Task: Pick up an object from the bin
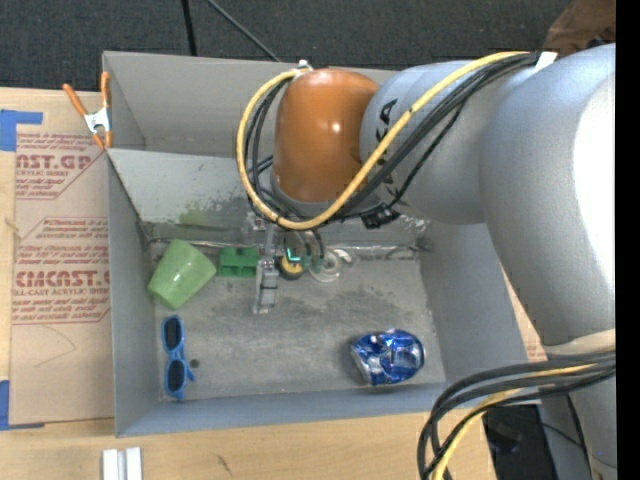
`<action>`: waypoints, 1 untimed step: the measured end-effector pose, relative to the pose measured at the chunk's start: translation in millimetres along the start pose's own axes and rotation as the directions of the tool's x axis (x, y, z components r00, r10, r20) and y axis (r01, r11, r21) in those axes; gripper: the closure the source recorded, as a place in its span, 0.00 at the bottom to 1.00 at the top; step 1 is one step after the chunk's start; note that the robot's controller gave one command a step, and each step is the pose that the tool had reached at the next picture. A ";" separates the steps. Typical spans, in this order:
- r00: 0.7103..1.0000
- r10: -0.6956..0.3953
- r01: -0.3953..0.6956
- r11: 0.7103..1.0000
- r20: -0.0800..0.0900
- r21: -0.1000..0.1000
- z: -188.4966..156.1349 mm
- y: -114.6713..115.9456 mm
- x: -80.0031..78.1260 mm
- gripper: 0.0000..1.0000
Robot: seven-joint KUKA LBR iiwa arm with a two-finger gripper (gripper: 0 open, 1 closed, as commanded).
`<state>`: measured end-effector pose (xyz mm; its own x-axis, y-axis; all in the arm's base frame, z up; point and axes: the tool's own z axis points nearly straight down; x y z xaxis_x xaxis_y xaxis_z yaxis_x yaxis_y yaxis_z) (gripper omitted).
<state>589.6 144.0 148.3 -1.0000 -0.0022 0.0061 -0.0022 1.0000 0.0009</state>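
Observation:
My gripper (266, 293) hangs low over the middle of the bin floor, under the orange wrist cover. A small dark green block (237, 262) lies just to its left, close to the gripper but not visibly held. A light green plastic cup (181, 272) lies on its side further left. A small clear, ring-like thing (327, 265) rests just right of the gripper, near the back wall.
Blue toy sunglasses (175, 356) lie along the front left corner. A blue and silver drinks can sits at the front right. The arm with its cables covers the bin's back right part.

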 end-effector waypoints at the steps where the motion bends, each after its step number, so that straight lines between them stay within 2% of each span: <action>1: 0.990 0.138 -0.138 0.990 0.007 -0.002 64.8 -2.0 -4.1 0.00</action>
<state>593.3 142.1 83.4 -0.9907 0.1358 -0.0004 0.1358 0.9907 0.0017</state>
